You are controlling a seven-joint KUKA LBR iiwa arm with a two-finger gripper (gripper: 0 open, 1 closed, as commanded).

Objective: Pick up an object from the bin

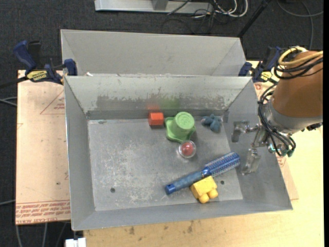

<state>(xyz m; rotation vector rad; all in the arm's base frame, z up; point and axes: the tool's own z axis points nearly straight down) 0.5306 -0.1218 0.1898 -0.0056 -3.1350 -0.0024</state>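
Blue brush, the longest item, lay slantwise on the floor of the bin, front right, bristle end pointing up toward the gripper. Judged the likeliest pick, being nearest; not confirmed.

Progress: nothing lifted. The gripper hung low at the bin's right side, fingers spread with nothing between them, just beside the bristle end but not around it. All of the pick remained: align, descend, close, raise.

Other contents, by size:
- green cup, back centre, near the rear wall
- yellow block, touching or all but touching the brush's front side
- orange cube, just left of the cup, at the foot of the rear wall
- blue-grey lump, right of the cup; kind could not be made out
- clear ball with red inside, between cup and brush

Room: the left half of the floor was bare. The gripper sat close to the sloping right wall, so a shift leftward looked freer than one rightward. The yellow block crowded the brush's middle; the bristle end looked more open.
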